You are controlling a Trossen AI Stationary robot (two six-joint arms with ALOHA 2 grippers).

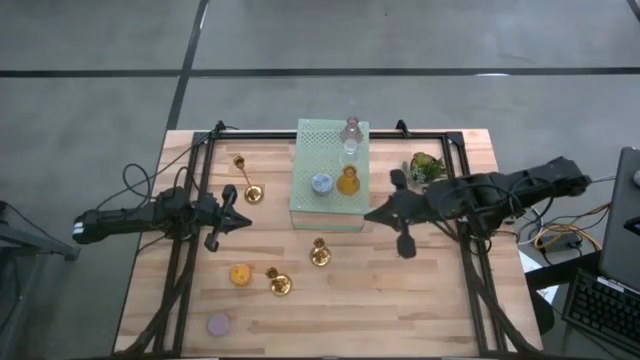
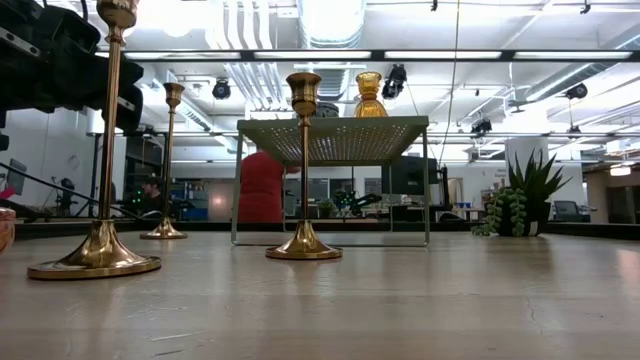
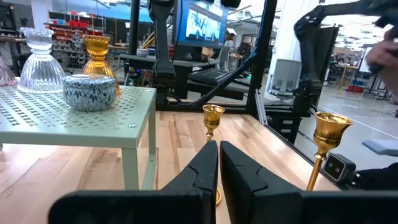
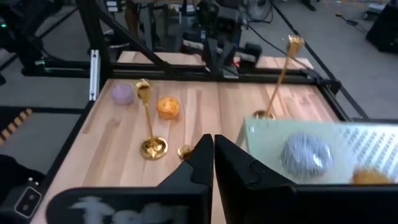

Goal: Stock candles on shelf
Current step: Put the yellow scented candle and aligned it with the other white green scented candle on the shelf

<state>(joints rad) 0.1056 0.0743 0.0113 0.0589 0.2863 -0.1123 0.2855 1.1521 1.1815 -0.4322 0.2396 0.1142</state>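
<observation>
The mint-green mesh shelf point(image 1: 312, 150) stands at the table's middle far side. On its top stand a mauve-pink candle point(image 1: 351, 128), a clear one point(image 1: 350, 151), an amber one point(image 1: 347, 182) and a pale blue one point(image 1: 322, 184). An orange candle point(image 1: 240, 274) and a lilac candle point(image 1: 218, 324) sit on the table near the front left. My left gripper point(image 1: 240, 222) is shut and empty, left of the shelf. My right gripper point(image 1: 370, 215) is shut and empty, at the shelf's near right corner. The right wrist view shows the lilac point(image 4: 122, 93) and orange point(image 4: 167, 106) candles ahead of it.
Brass candlesticks stand at the far left point(image 1: 252, 193), in front of the shelf point(image 1: 320, 252) and beside the orange candle point(image 1: 279, 284). A small green plant point(image 1: 425, 168) stands right of the shelf. A black metal frame point(image 1: 200, 150) borders the table.
</observation>
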